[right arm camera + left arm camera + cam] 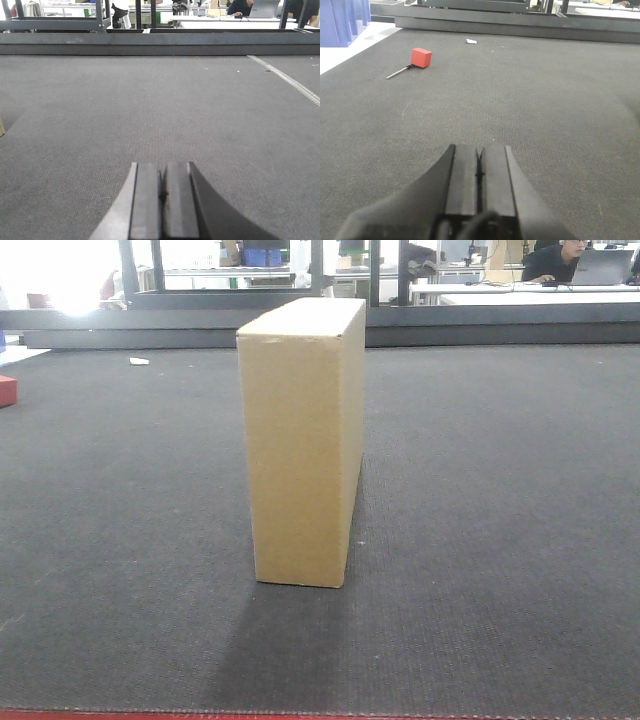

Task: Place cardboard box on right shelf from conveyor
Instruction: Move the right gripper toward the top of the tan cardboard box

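Low over the conveyor (500, 540) the left jaws and the right jaws are pressed together, empty, and beyond, at frame centre, stands the cardboard box (300, 440), plain tan, slim, unmarked, upright on its narrow edge.

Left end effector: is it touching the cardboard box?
Apart. Left wrist view shows the shut left end effector with bare conveyor just ahead; front view shows the cardboard box standing alone, nothing at its sides.

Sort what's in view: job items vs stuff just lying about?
Job: cardboard box, upright on the conveyor; left gripper and right gripper, both shut, empty. No right shelf in view.
Lying about: red block, thin rod beside it, white scrap.
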